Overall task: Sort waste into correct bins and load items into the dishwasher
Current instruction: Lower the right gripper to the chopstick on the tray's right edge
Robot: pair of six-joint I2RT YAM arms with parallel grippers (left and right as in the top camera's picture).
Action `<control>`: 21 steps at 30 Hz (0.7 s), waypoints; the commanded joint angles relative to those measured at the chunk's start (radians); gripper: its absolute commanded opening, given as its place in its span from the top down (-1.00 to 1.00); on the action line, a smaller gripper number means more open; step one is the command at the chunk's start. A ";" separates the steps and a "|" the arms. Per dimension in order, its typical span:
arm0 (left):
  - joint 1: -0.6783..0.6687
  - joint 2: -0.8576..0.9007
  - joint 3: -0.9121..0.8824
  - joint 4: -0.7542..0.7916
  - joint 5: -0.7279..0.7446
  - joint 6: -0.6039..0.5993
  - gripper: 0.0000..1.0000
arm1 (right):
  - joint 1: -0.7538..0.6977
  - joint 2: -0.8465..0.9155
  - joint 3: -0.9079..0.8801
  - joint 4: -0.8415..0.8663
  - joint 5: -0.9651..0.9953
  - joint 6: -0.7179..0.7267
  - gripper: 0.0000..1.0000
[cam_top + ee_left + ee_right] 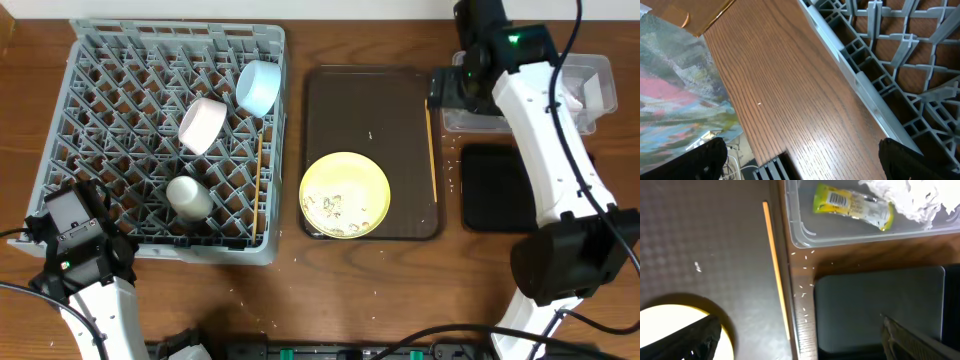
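Wood-grain table (290,290), seen from overhead and from both wrist cameras.

Right gripper (800,330): fingers spread to the bottom corners of its wrist view, with nothing between them and nothing touched. In the overhead view it hung at the upper right, over the gap between the brown serving tray (705,240) and the black tray (880,310).
- Under it, one chopstick (776,265) lay along the serving tray's right edge.
- Pale crumbs (802,282) were scattered on the bare strip of table beside it.
- At the top of that view, the clear tub (795,230) held the yellow-green wrapper (852,204) and the crumpled white napkin (910,197).
- The black tray sat just below the tub.
- In the lower left corner, part of the yellow plate (670,325) rested on the serving tray. The overhead view showed more crumbs on its face.
- The right arm's white link covered much of the tub from above.

Left gripper (800,160): fingers far apart at the bottom corners of its wrist view, empty. It was above bare table beside the outer wall of the dish rack (865,85), at the lower left of the overhead view.

Rack contents, overhead:
- The blue bowl (258,87) and pinkish-white bowl (203,125) were tilted among the pegs at the upper right.
- The cream cup (188,196) was at lower centre.
- A second chopstick (258,185) lay along the right side.

A blurred multi-coloured surface (675,85) filled the left of the left wrist view. I could not identify it.
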 commanded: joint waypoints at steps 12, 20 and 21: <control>0.005 -0.002 0.016 -0.003 -0.009 0.013 -0.96 | -0.006 0.000 -0.274 0.098 0.029 -0.018 -0.98; 0.005 -0.002 0.016 -0.003 -0.009 0.013 -0.96 | -0.007 0.003 -0.355 0.198 -0.028 -0.093 -0.97; 0.005 -0.002 0.016 -0.003 -0.009 0.013 -0.96 | -0.008 0.004 -0.361 0.214 -0.037 -0.101 -0.92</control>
